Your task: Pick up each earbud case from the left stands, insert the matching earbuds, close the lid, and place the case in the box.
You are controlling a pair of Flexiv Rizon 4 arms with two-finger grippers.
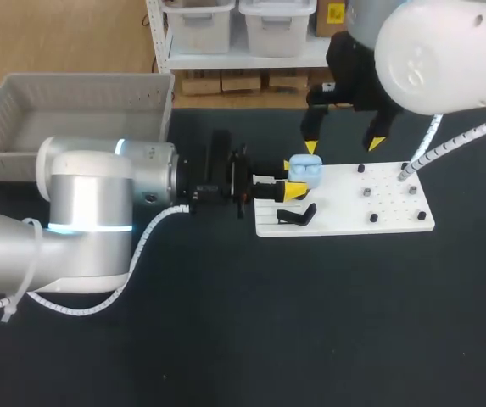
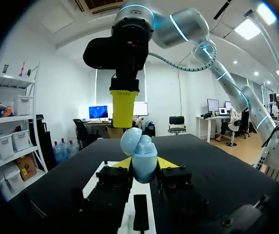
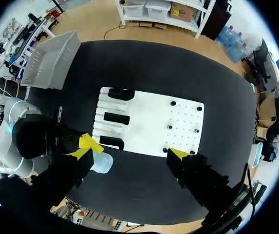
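Note:
A light blue earbud case point(image 1: 304, 170) is held over the left edge of the white board point(image 1: 344, 222), its lid looking open. My left gripper point(image 1: 293, 183) is shut on it from both sides; in the left wrist view the case point(image 2: 141, 156) sits between the yellow fingertips point(image 2: 167, 163). My right gripper point(image 1: 343, 146) hangs open just above and behind the case, holding nothing. From the right wrist, the case point(image 3: 102, 163) lies beside one finger of the right gripper point(image 3: 133, 149). Small dark pegs point(image 1: 366, 192) sit on the board's right half.
Black stands point(image 3: 116, 118) line the board's left side; one point(image 1: 298, 214) lies close in front of the case. A grey bin point(image 1: 81, 80) stands at the table's back left. Black tabletop point(image 1: 310, 322) spreads in front of the board.

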